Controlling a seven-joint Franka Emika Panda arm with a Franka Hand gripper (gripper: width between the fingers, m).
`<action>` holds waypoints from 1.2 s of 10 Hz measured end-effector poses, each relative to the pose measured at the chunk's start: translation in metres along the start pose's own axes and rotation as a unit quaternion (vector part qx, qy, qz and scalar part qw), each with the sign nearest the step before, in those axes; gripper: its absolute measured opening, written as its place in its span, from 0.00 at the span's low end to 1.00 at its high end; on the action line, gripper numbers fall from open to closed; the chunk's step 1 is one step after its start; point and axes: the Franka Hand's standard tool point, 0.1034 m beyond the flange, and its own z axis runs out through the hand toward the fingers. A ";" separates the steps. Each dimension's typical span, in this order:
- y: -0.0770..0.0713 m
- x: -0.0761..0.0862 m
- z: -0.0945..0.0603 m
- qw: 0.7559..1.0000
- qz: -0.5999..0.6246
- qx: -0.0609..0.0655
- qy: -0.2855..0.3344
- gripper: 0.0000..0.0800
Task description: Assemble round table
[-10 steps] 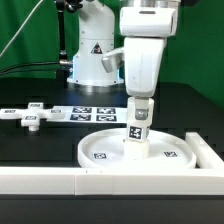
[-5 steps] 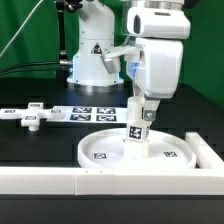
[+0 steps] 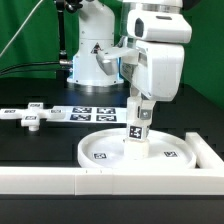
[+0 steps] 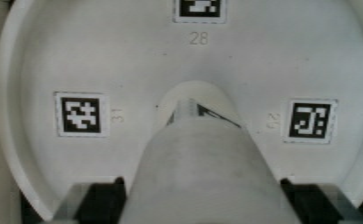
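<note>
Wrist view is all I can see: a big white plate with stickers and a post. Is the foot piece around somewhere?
Observer: Yes, a flat cross-shaped foot piece lies on the black table, toward the exterior view's left, apart from the disc.
Operator: Is the post standing straight?
Observer: The leg looks roughly upright at the disc's middle.
Operator: What's in front?
Observer: A long white rail lies in front of the disc in the exterior view.

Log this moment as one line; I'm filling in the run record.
gripper: shut on leg | leg: upright at disc centre | foot piece: lying apart from disc
</note>
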 end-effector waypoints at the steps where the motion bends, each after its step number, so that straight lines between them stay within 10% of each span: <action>1: 0.000 0.000 0.000 1.000 0.010 0.000 0.000 0.52; 12: -0.003 -0.005 0.002 0.923 0.386 0.009 0.005 0.52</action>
